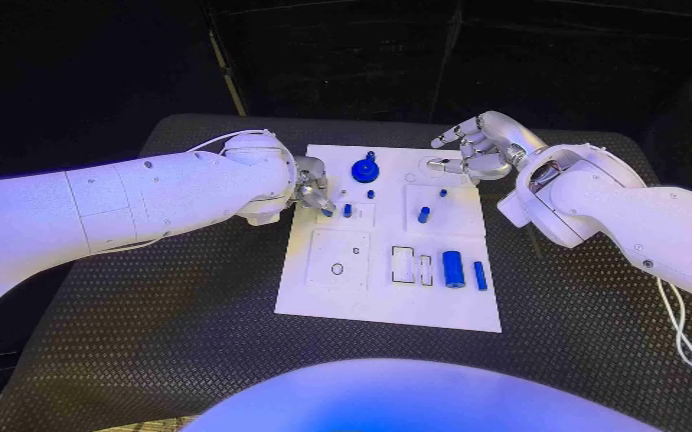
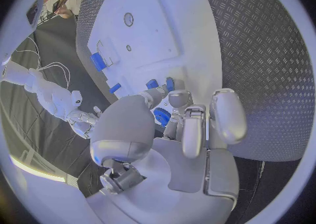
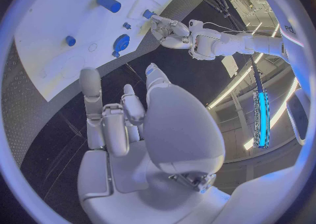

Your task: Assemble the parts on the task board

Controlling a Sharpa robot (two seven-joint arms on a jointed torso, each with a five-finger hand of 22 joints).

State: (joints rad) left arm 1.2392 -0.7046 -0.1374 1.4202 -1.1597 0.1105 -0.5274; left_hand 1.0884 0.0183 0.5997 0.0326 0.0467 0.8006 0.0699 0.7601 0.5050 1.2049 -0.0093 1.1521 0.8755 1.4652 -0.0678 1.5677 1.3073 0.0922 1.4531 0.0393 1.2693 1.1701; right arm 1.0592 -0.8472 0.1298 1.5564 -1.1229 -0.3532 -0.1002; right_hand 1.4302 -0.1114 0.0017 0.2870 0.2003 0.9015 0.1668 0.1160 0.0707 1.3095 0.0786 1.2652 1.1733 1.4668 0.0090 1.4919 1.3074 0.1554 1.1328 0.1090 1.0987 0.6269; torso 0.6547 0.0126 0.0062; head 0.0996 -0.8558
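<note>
White arms point(image 1: 144, 197), silver robot hands point(image 1: 473, 152) (thin white cables).

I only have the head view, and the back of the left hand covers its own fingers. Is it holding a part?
Observer: In the left wrist view, the left hand has one fingertip right beside a small blue part on the task board. I cannot tell whether it grips the part.
Operator: And the right hand's palm?
Observer: The right wrist view shows the right hand with nothing in it, its fingers apart.
Operator: Is it over the board?
Observer: In that view its fingers show mostly against the black floor beyond the table, just off the board's edge.
</note>
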